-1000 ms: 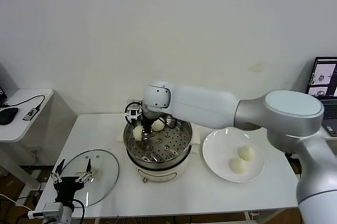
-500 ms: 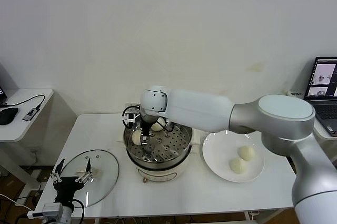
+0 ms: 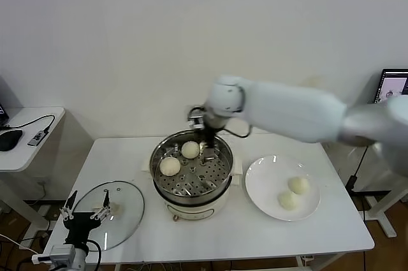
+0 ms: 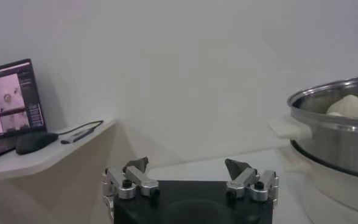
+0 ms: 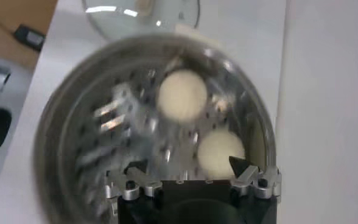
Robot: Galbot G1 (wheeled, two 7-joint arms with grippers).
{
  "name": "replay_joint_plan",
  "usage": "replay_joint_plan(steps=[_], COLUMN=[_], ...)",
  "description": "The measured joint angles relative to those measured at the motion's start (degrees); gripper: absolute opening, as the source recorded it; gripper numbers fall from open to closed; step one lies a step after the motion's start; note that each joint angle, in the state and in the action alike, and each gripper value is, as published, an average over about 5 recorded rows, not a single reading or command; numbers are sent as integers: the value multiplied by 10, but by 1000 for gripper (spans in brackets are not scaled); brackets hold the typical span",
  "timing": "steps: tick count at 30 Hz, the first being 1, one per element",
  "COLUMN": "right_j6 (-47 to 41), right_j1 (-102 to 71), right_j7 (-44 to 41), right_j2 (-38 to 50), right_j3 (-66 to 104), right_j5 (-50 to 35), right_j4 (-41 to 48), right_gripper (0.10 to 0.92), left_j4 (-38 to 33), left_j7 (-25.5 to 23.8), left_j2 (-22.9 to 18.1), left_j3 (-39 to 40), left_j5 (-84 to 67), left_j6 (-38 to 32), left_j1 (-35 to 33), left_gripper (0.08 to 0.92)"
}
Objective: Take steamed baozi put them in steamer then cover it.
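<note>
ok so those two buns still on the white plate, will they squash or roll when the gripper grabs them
The two baozi on the plate look smooth and domed, so likely soft; a hard squeeze may dent them. Rounded sides could let them roll or slide on the glossy plate if nudged.

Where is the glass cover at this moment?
In the head view, the cover lies flat on the table's front left, left of the steamer.

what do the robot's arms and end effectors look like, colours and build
The right arm has smooth, rounded white and silver-grey shells, with black cabling at the wrist. The right end effector has a black body, silver metal knuckles with bolts and two dark pointed fingertips. The left end effector has the same build: black base, silver links, dark tips.
</note>
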State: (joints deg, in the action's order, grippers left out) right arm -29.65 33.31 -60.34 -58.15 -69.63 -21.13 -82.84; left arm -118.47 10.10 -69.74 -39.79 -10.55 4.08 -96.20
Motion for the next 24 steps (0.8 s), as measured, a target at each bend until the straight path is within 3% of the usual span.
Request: replay_joint_plan(steps=[12,24], right_j6=[95,137], right_j1=[-131,-345], right_j7=[-65,-59], right_j2=[238,314], right_j3=[119,267], right_j5=[138,261], right_j4=[-85,-86], right_gripper=[823,823], left_j4=[6,9], left_j7=[-1,-1], left_j2=[6,2], left_j3=[4,7], left_j5=[9,20], left_j6=[1,3], left_j1=[-5,-7], left_gripper=[823,823])
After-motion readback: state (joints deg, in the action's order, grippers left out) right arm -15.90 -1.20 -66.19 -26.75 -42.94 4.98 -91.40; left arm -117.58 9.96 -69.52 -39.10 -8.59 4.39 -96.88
